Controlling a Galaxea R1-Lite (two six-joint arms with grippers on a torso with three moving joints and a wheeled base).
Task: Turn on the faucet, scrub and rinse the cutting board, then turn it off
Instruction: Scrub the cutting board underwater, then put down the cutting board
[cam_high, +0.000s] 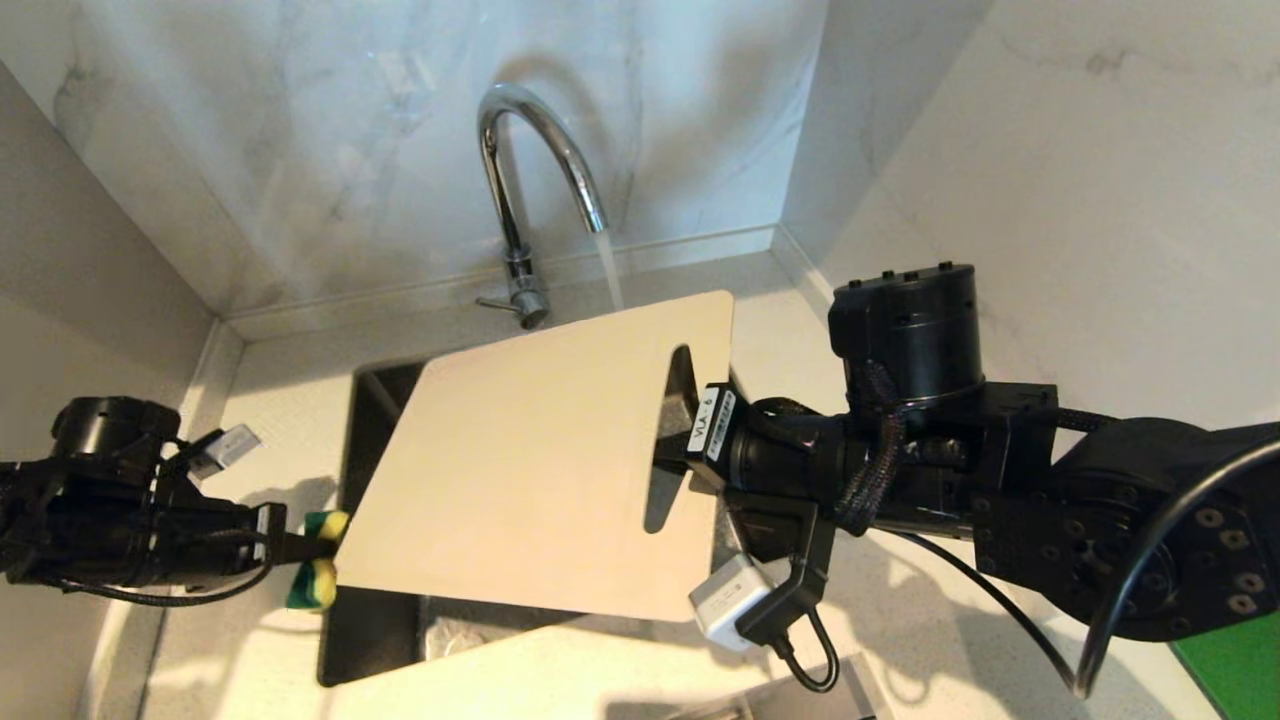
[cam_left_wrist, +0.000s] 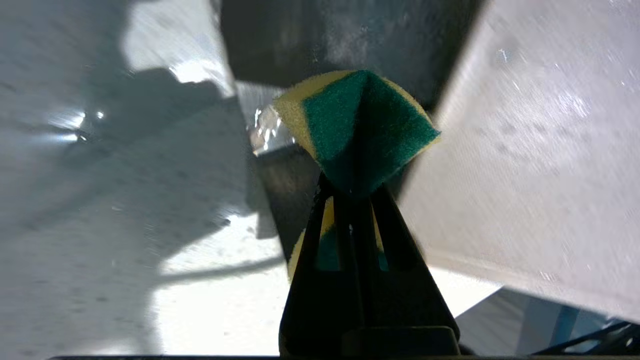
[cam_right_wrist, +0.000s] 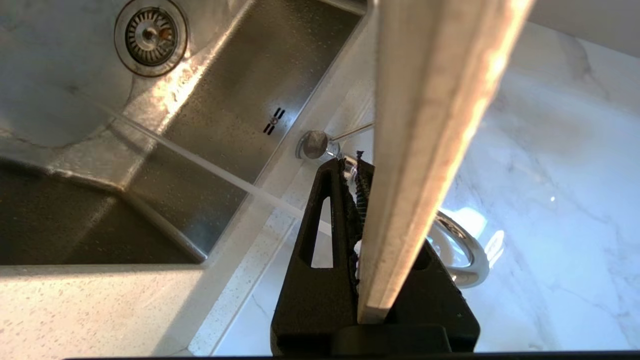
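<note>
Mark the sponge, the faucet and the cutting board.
sponge (cam_left_wrist: 360, 125), left wrist view, green scrubbing face.
faucet (cam_high: 545, 135), head view, arched spout.
cutting board (cam_high: 520, 470), head view, middle of the flat face.

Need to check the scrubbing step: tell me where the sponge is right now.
In the head view the sponge is low on the left, pinched in the left gripper, right beside the near left corner of the cutting board over the sink.

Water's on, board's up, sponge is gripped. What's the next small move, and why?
Probably bring the left end effector inward so the sponge presses on the cutting board. The faucet is running, the right end effector holds the board over the sink, and the sponge sits just beside its edge.
</note>
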